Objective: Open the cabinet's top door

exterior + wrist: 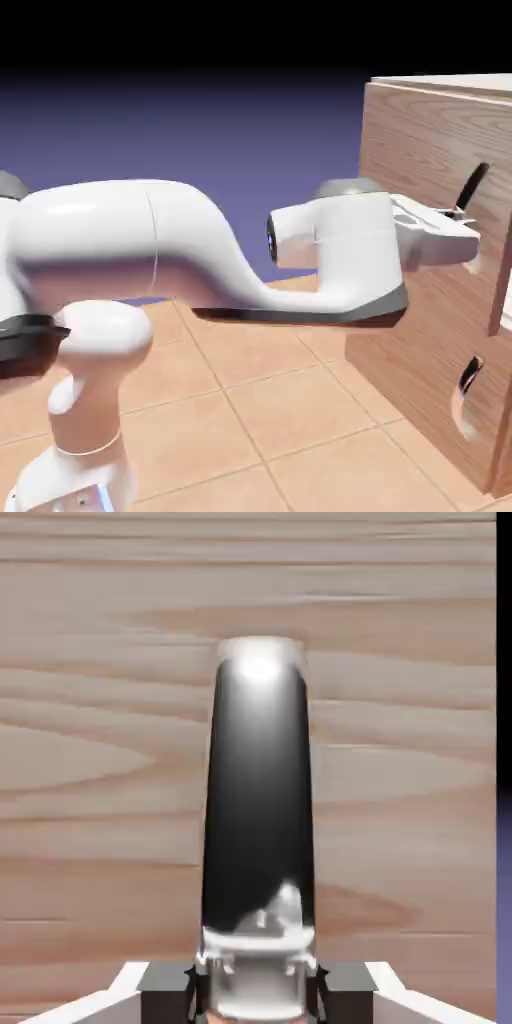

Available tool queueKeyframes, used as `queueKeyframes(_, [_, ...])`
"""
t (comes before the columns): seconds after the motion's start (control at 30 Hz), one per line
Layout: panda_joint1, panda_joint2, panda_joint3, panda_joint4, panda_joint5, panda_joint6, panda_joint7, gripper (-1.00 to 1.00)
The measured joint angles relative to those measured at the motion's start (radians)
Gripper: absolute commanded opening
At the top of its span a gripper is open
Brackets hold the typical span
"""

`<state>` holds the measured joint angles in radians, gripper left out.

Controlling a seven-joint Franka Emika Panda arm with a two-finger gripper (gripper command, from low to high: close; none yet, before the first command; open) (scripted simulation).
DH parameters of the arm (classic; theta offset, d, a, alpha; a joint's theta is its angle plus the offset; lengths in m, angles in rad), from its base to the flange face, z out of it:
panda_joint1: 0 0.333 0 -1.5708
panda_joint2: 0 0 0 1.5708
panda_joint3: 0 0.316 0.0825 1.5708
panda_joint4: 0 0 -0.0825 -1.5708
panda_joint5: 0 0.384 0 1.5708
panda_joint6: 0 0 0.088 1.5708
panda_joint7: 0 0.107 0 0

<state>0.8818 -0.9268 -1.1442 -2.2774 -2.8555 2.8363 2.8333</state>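
Note:
The light-brown wood-grain cabinet (400, 120) stands at the exterior view's right. Its top door (425, 290) carries a curved silver-and-black handle (472, 183). My gripper (462, 232) is at the middle of that handle, with the white hand pressed close to the panel. In the hand view the handle (258, 802) rises large and dark between my two fingers (165, 984), and the gripper (258, 990) is shut on its silver middle. The top door's wood (100, 762) fills the rest of that view.
Below the top door is the shorter lower panel (420, 400) with its own curved handle (468, 378). A tan tiled floor (260, 400) lies before the cabinet. The door's edge and a strip of blue backdrop (504, 912) show at the hand view's right.

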Motion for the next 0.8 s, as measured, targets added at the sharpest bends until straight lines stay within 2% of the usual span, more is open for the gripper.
queueKeyframes(0.47, [-0.492,-0.097,0.449,-0.431,0.387,-0.284,-0.115,-1.00])
queueKeyframes(0.8, [-0.661,-0.282,0.809,-0.657,0.807,-0.503,-0.247,-1.00])
